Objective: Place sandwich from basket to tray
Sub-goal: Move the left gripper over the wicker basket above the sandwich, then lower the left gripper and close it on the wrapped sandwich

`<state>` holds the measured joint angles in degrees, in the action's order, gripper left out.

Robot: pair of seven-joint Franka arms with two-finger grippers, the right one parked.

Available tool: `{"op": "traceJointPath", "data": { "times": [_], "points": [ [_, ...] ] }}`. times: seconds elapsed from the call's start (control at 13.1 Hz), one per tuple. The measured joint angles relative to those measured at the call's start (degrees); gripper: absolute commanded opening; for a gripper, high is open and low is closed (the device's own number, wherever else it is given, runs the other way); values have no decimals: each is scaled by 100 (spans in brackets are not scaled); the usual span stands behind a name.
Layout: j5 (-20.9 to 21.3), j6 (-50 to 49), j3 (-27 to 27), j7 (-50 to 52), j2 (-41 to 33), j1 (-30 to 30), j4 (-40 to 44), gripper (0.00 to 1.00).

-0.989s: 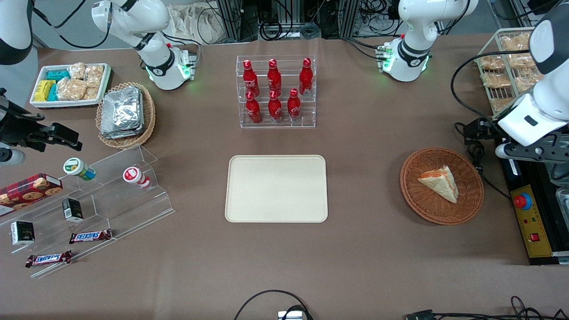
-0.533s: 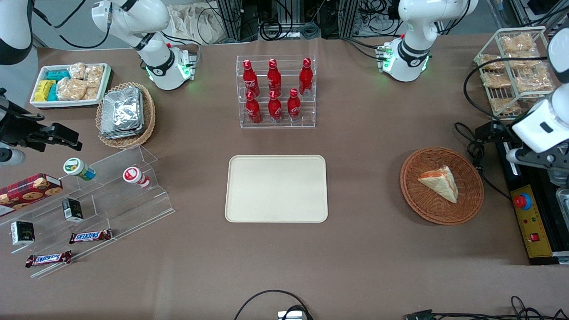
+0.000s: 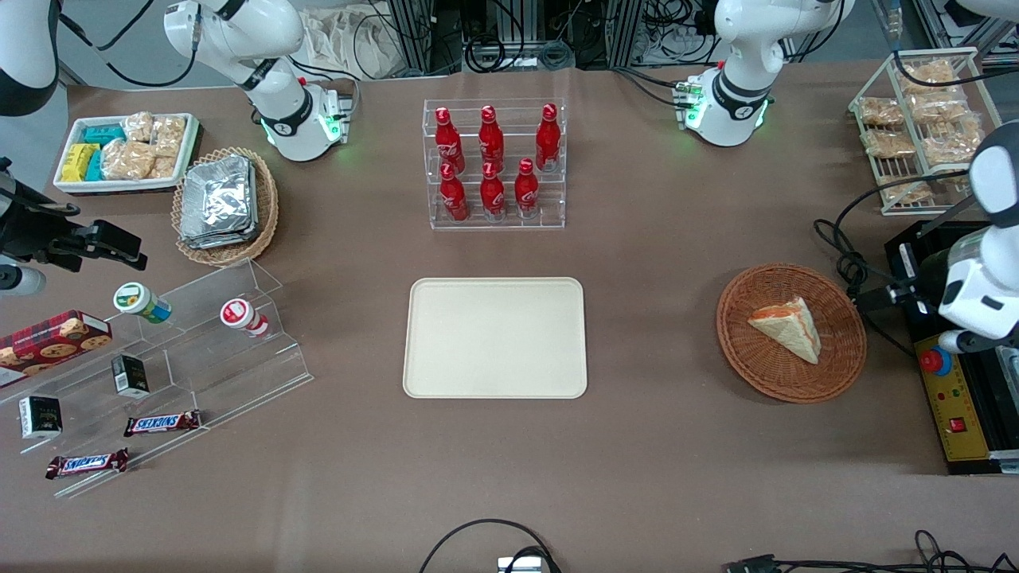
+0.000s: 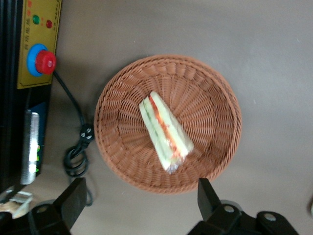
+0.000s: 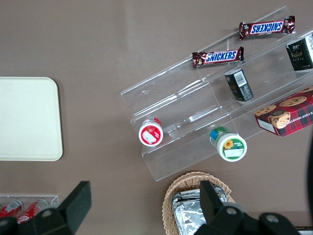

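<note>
Approach step: spread-fingered gripper [image 4: 137, 205] is hovering, apparently high, above round reddish-brown wicker basket [image 4: 215, 88]; next, descending onto white triangular sandwich [image 4: 165, 133].

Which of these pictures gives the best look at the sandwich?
The left wrist view: the sandwich lies in the basket with its red and green layers plain, and the open gripper above. The front view shows it small; the right wrist view misses it.

sandwich [image 3: 786, 327] in basket [image 3: 844, 362] — toward working arm's end | tray [image 3: 495, 337] mid-table | gripper [image 4: 139, 198] above basket — open
</note>
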<state>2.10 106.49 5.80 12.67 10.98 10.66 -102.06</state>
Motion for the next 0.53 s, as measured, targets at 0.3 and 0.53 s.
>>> {"op": "traceJointPath", "data": {
  "times": [0.3,0.53],
  "points": [
    [4,1289,35,1232,362,-83,-802,100],
    [4,1732,38,1615,542,-84,-1224,100]
  ]
}}
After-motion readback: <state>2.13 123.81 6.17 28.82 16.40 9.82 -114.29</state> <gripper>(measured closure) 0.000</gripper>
